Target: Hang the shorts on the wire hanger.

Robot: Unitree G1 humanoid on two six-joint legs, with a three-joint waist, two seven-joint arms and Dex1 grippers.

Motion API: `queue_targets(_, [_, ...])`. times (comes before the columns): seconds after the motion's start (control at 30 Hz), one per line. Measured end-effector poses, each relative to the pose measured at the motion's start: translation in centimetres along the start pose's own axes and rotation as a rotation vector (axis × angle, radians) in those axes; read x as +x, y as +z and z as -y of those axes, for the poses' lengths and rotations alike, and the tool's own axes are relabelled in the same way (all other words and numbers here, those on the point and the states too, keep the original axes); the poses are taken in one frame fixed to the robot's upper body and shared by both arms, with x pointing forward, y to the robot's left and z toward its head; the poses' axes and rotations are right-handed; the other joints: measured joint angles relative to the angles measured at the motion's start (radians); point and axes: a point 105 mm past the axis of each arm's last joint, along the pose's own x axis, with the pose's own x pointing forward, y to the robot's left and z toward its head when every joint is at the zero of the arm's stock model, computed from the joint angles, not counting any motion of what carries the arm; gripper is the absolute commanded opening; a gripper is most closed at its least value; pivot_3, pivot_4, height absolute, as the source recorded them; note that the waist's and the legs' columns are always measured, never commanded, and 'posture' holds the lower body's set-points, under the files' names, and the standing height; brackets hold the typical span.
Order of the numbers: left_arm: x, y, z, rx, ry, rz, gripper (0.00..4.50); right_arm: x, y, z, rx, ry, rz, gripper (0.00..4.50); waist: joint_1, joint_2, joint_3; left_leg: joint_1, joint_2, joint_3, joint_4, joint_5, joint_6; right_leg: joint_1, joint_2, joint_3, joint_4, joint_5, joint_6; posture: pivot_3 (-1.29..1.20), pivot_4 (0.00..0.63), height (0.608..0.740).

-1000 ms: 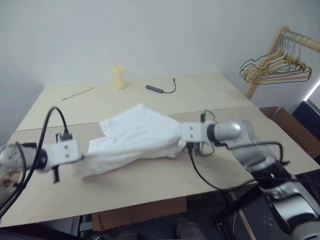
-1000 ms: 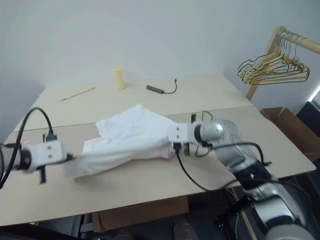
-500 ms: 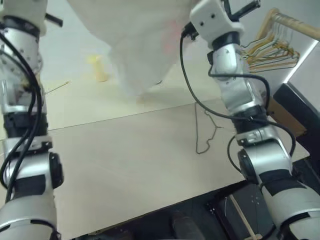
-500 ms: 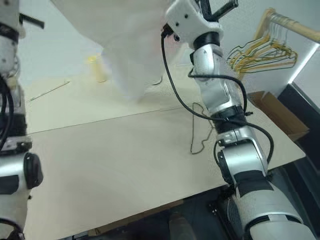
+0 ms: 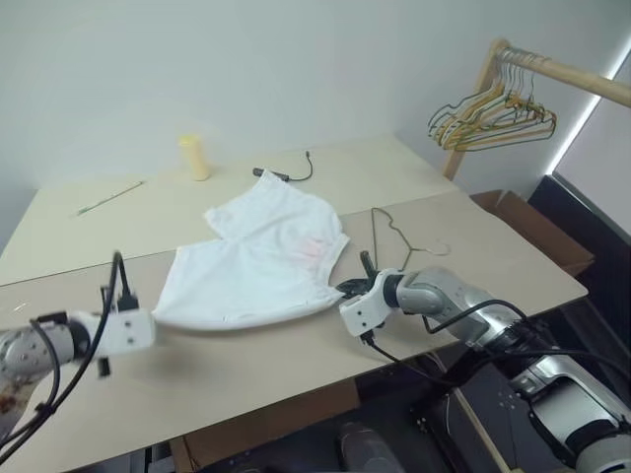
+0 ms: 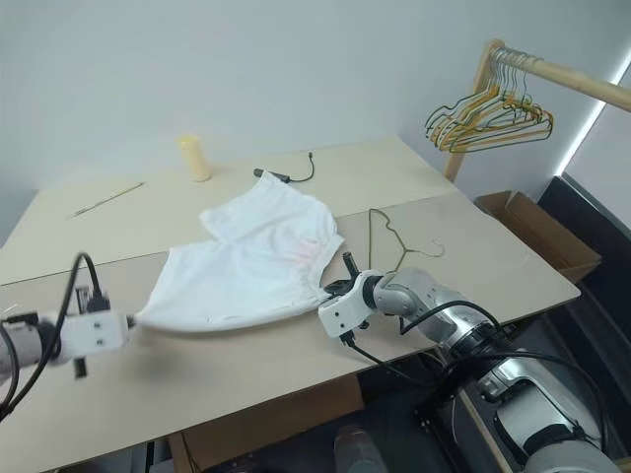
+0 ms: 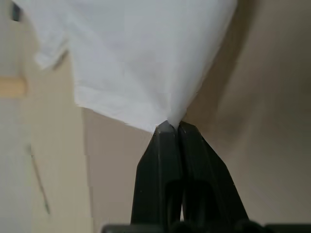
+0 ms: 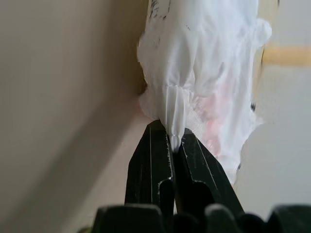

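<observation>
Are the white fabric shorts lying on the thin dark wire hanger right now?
Apart. In the left eye view, bare table shows between the white fabric shorts and the thin dark wire hanger.

The shorts (image 5: 256, 261) cover the middle of the surface (image 5: 296, 365); its near strip is bare. The hanger (image 5: 394, 236) lies just right of them, the cup (image 5: 195, 157) and cable (image 5: 286, 173) behind.
</observation>
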Motion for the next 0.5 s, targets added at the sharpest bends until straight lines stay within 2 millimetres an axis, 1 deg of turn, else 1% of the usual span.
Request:
queue_targets(0.07, [-0.6, -0.1, 1.7, -0.010, -0.092, -0.029, 0.03, -0.1, 0.7, 0.0, -0.024, 0.028, 0.021, 0.00, 0.014, 0.000, 0.000, 0.000, 0.002, 0.000, -0.001, 0.000, 0.000, 0.000, 0.001, -0.001, -0.002, -0.002, -0.005, -0.10, 0.000, 0.740])
queue_targets(0.13, [-1.5, -0.1, 3.3, -0.022, -0.184, -0.059, 0.03, -0.6, 1.1, -0.3, -0.054, 0.073, 0.040, 0.00, 0.029, 0.000, 0.000, -0.001, 0.002, 0.000, -0.001, -0.001, -0.001, -0.001, 0.002, 0.000, -0.003, 0.000, -0.002, -0.10, 0.000, 0.740])
queue_targets(0.2, [-2.2, 0.2, 5.1, -0.024, -0.282, -0.075, 0.03, -1.2, 1.6, -0.6, -0.083, 0.110, 0.065, 0.00, 0.042, 0.000, 0.000, -0.002, 0.002, 0.000, -0.002, -0.003, -0.004, -0.002, 0.001, 0.000, -0.004, 0.000, -0.003, -0.10, 0.000, 0.740])
queue_targets(0.27, [-2.7, 0.6, 6.0, -0.023, -0.339, -0.084, 0.03, -1.4, 2.0, -0.7, -0.101, 0.137, 0.079, 0.00, 0.053, 0.000, 0.000, -0.003, 0.002, 0.001, -0.002, -0.004, -0.005, -0.003, 0.001, 0.000, -0.004, 0.002, -0.010, -0.11, 0.000, 0.740])
queue_targets(0.43, [-3.7, 1.7, 7.3, -0.039, -0.415, -0.092, 0.03, -3.0, 2.7, -1.5, -0.115, 0.231, 0.119, 0.00, 0.078, 0.000, 0.000, -0.003, 0.002, 0.002, -0.002, -0.006, -0.004, -0.003, 0.001, 0.000, -0.005, 0.000, -0.010, -0.11, 0.000, 0.740])
queue_targets(0.5, [-4.0, 2.0, 7.8, -0.046, -0.446, -0.094, 0.03, -3.5, 3.1, -1.8, -0.110, 0.251, 0.144, 0.00, 0.081, 0.000, 0.000, -0.003, 0.003, 0.003, -0.002, -0.006, -0.004, -0.003, 0.002, 0.000, -0.005, -0.003, -0.006, -0.12, 0.000, 0.740])
